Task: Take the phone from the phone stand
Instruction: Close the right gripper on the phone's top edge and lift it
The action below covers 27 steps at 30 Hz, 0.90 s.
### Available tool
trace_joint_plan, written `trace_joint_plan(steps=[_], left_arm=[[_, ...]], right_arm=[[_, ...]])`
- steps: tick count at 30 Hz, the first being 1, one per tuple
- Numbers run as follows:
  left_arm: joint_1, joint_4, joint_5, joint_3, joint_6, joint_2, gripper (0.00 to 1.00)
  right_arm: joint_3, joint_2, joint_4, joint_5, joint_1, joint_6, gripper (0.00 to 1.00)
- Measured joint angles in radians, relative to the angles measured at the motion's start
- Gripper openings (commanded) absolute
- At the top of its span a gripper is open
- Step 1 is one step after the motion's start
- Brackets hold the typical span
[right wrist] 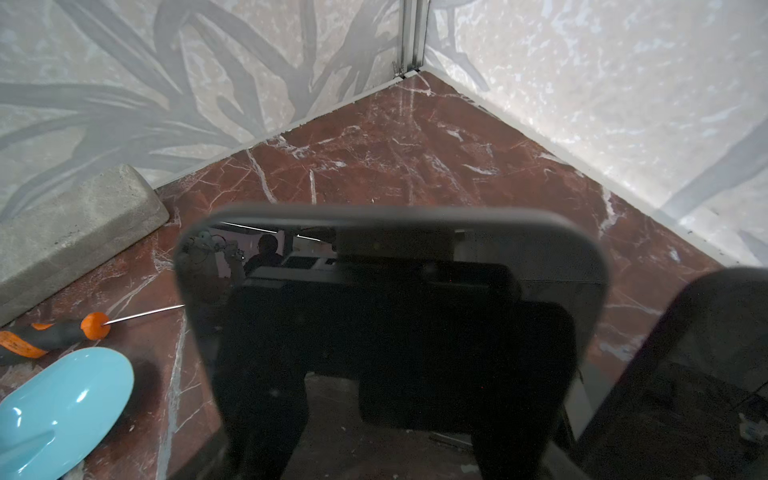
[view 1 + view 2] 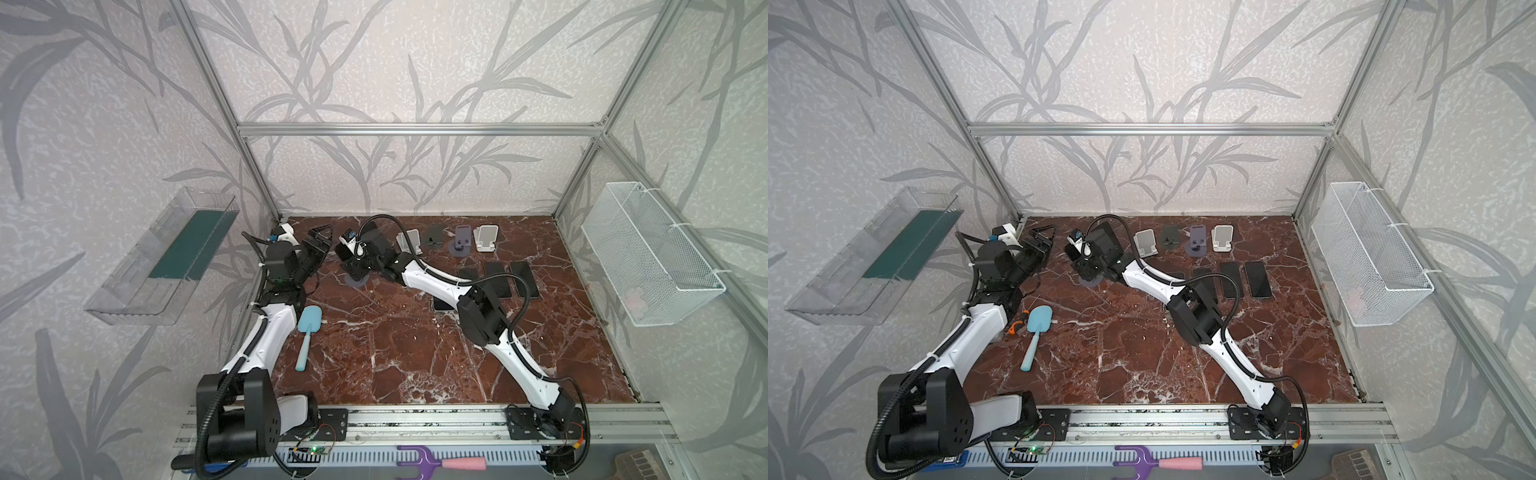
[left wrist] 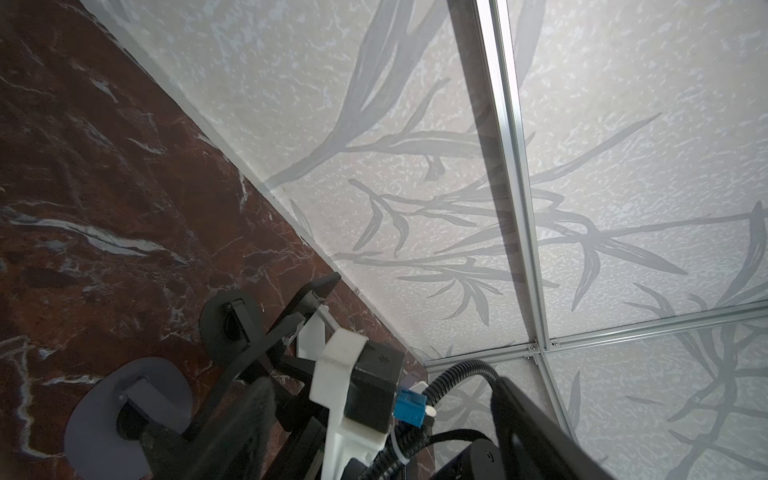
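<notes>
my right end effector (image 2: 352, 270) reaches across to the back left of the bench (image 2: 395, 353), low over the grey round-footed phone stand (image 2: 356, 283). the phone (image 1: 390, 332) fills my right wrist view, tilted, with its screen towards the lens. i cannot tell whether my fingers are clenched on it or only beside it, nor whether it rests in the stand's cradle. my left end effector (image 2: 320, 240) hangs just beside, nearer the left wall, fingers apart and grasping nothing. four other stands (image 2: 462, 241) line the back edge, and other phones (image 2: 523, 279) lie flat to the right. a blue spatula (image 2: 309, 328) lies near my left arm.
</notes>
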<state>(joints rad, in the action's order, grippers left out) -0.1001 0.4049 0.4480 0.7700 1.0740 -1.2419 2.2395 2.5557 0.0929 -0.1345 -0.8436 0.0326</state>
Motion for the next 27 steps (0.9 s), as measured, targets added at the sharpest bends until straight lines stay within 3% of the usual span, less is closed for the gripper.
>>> trace_joint_plan(steps=[15, 27], left_arm=[[0.000, 0.008, 0.009, 0.000, 0.002, 0.000, 0.83], [0.018, 0.024, 0.026, 0.009, -0.001, -0.008, 0.83]], right_arm=[[-0.172, -0.194, -0.090, 0.033, -0.005, -0.001, 0.70], [-0.761, -0.691, -0.140, 0.145, -0.012, -0.023, 0.69]])
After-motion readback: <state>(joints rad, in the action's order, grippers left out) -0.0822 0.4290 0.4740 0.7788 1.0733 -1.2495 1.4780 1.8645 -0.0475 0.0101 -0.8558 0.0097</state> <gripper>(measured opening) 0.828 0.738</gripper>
